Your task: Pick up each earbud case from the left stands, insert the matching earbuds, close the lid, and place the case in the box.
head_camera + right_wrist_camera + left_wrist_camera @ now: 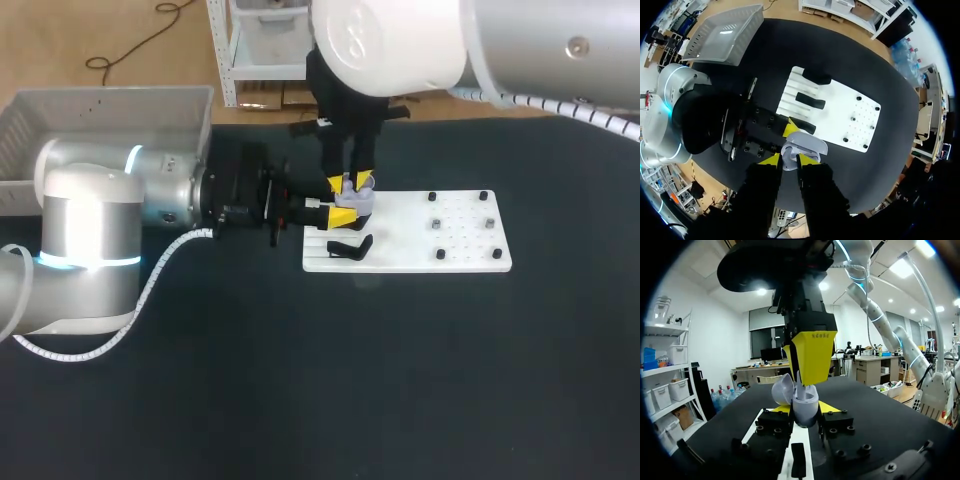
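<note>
A pale lavender earbud case (pixel 357 201) hangs over the left end of the white board (pixel 455 255), lid open. My left gripper (pixel 345 203) comes in level from the left and is shut on the case body (pixel 805 410), one yellow tip on each side. My right gripper (pixel 352 183) points straight down onto the case from above. In its own view the right gripper (pixel 790 161) is shut on a small pale earbud (pixel 788 159) right at the open case (pixel 807 145). The raised lid (pixel 783 390) leans beside the right arm's yellow finger (pixel 812 355).
The white board (pixel 840 112) carries black stands (pixel 810 102) at its left end, one of them (pixel 350 247) close under the grippers, and several small pegs (pixel 460 225) at its right end. A grey basket (pixel 100 115) sits at the table's far left corner.
</note>
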### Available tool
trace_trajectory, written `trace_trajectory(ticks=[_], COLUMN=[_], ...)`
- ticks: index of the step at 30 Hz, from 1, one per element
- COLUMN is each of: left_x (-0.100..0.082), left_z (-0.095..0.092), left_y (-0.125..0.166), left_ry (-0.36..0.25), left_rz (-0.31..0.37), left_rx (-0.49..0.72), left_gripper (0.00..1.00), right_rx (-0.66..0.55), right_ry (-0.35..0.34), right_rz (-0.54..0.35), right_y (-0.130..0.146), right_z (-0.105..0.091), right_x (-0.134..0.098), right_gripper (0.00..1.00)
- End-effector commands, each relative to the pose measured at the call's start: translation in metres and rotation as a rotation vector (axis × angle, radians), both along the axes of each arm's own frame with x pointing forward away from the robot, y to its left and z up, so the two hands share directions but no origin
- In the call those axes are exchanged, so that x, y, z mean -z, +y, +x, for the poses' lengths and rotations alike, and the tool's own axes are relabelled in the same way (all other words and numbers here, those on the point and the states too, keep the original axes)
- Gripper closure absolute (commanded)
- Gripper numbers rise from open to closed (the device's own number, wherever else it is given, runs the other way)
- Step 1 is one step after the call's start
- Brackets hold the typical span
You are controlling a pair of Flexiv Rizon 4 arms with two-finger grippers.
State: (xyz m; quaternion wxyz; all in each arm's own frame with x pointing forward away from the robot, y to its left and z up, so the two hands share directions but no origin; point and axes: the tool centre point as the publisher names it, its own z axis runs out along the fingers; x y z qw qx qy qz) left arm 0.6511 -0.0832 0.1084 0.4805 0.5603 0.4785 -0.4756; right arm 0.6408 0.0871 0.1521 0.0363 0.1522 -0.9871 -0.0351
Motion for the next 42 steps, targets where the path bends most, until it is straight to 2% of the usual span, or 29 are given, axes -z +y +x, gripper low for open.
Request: trace_trajectory(ticks=[1,6,7,8,9,10,11,20,26,31,35,42], left_x=[0.0,0.0,0.0,0.0,0.0,0.0,0.0,0.0,0.0,0.0,0.0,0.0], left_z=[-0.001,-0.001,-0.001,-0.001,-0.001,-0.001,-0.001,-0.001,-0.001,-0.001,-0.001,-0.001], left_y=[0.0,0.0,0.0,0.0,0.0,0.0,0.0,0.0,0.0,0.0,0.0,0.0], left_ry=[-0.002,-0.002,-0.002,-0.002,-0.002,-0.002,-0.002,-0.002,-0.002,-0.002,-0.002,-0.002], left_rz=[0.0,0.0,0.0,0.0,0.0,0.0,0.0,0.0,0.0,0.0,0.0,0.0], left_rx=[-0.004,-0.004,-0.004,-0.004,-0.004,-0.004,-0.004,-0.004,-0.004,-0.004,-0.004,-0.004], left_gripper=[1.0,1.0,1.0,1.0,1.0,1.0,1.0,1.0,1.0,1.0,1.0,1.0], right_rx=[-0.001,0.001,0.001,0.002,0.003,0.004,0.005,0.008,0.087,0.201,0.3,0.365], right_ry=[0.006,0.011,0.013,0.014,0.015,0.017,0.017,-0.002,-0.057,-0.068,0.006,0.047], right_rz=[-0.003,-0.007,-0.007,-0.008,-0.008,-0.009,-0.009,-0.016,-0.021,-0.037,-0.011,0.028], right_y=[0.002,0.003,0.003,0.003,0.003,0.003,0.003,0.001,-0.01,-0.024,-0.038,-0.054], right_z=[0.002,0.003,0.003,0.003,0.003,0.003,0.003,-0.006,-0.008,0.014,0.041,0.068], right_x=[0.001,0.003,0.003,0.003,0.003,0.003,0.003,-0.009,-0.029,-0.029,-0.016,0.007], right_gripper=[1.0,1.0,0.89,0.67,0.51,0.2,0.0,0.0,0.0,0.0,0.0,0.0])
